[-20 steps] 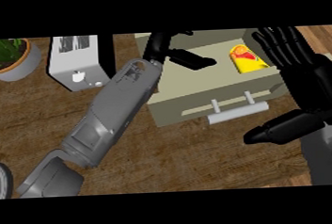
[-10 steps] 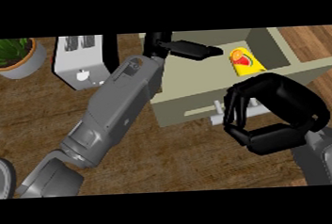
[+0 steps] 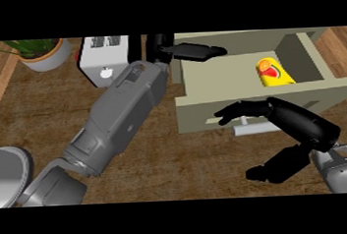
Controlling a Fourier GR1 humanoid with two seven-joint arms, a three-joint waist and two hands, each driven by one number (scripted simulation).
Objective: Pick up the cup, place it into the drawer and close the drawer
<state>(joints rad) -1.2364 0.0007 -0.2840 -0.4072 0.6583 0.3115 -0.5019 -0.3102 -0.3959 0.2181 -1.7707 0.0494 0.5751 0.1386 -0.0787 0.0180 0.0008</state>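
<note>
At the near edge, on the right, the grey right forearm enters, and its black right hand [image 3: 306, 125] reaches to the front of the drawer [image 3: 205, 110]. The fingers [image 3: 238, 111] are only a little bent and touch the front panel just above the pale handle [image 3: 255, 129]. The thumb hangs lower, apart from the panel. This hand is released and grasps nothing.

At the near left, a grey round object [image 3: 5, 175] lies on the wooden table [image 3: 171, 161], cut by the edge of the view. The left forearm goes diagonally from there up across the table.

Further away, the drawer stands pulled open. The cup [image 3: 274, 72], yellow with a red and orange mark, lies on its side inside the drawer, near the right wall.

The left hand [image 3: 187, 50] is at the far left corner of the drawer, with fingers stretched out and relaxed, holding nothing.

Farthest, a white toaster [image 3: 105, 60] stands beside the left hand, and a potted plant [image 3: 44, 54] is in the left corner.
</note>
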